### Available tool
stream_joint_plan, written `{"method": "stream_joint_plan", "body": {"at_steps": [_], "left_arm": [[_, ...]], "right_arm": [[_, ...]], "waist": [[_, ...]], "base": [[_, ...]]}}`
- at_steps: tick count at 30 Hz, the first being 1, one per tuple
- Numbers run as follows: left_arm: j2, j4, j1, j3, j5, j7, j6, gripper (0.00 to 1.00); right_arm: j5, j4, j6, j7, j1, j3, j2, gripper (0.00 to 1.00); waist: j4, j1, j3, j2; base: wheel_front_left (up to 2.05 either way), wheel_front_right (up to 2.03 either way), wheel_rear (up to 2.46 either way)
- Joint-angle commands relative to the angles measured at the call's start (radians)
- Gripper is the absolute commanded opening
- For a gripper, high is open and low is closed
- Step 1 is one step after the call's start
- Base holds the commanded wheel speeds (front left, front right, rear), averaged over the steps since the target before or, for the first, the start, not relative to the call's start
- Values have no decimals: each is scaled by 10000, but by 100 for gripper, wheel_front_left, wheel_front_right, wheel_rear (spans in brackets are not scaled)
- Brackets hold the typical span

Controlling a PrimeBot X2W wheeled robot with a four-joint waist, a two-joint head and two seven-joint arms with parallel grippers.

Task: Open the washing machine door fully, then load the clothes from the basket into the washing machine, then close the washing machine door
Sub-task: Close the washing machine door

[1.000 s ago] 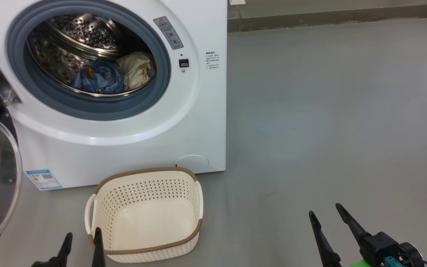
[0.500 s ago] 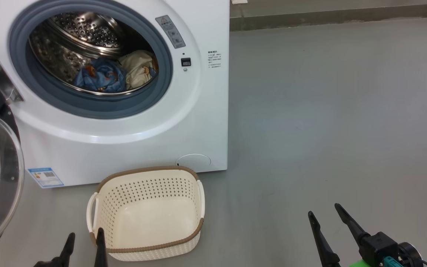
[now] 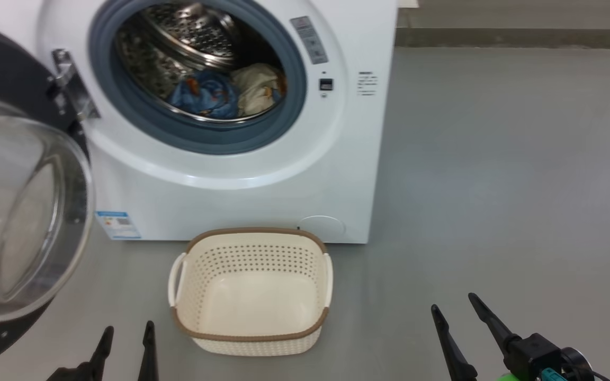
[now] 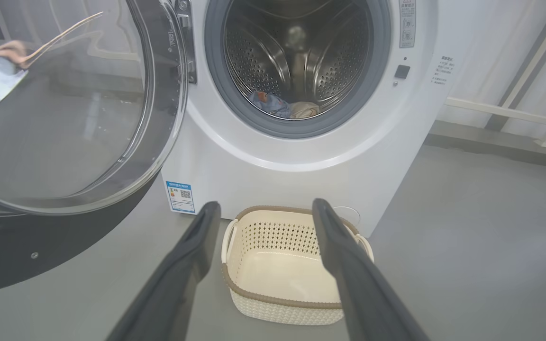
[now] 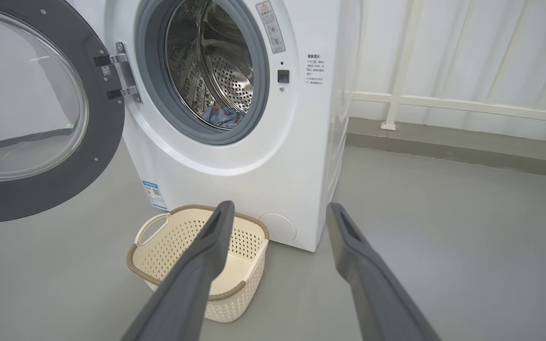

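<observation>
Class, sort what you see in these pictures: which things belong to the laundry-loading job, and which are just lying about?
Belong to the job:
- washing machine
- door, swung open
- clothes, in the drum
- basket, empty

Just about:
- grey floor
- white rail by the wall
- blue label on the machine's front

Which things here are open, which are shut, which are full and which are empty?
washing machine door: swung wide open.
washing machine: open, loaded.
clothes: both lying inside the drum.
basket: empty, upright on the floor in front of the machine.
left tool: open, holding nothing.
right tool: open, holding nothing.
</observation>
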Motion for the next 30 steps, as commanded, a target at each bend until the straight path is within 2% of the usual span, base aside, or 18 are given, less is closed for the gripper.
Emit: {"method": "stream_joint_plan", "body": {"at_steps": [1, 9, 15, 30], "left_arm": [[267, -318, -219, 363, 97, -20, 82, 100], [493, -616, -52, 398, 93, 218, 189, 100], [637, -814, 50, 394, 87, 407, 251, 100], [675, -1427, 572, 811, -105, 215, 635, 100]], "right_arm": [[149, -184, 16, -124, -102, 328, -30, 100], [363, -51, 16, -223, -168, 617, -30, 100], [495, -41, 16, -287, -92, 800, -30, 100], [418, 326, 16, -332, -834, 1598, -30, 100]], "waist": [[896, 0, -57, 0], [2379, 0, -233, 0], [3214, 0, -389, 0], [3535, 0, -38, 0]], "base": [[0, 0, 0], [0, 0, 0], [0, 0, 0], [0, 0, 0]]}}
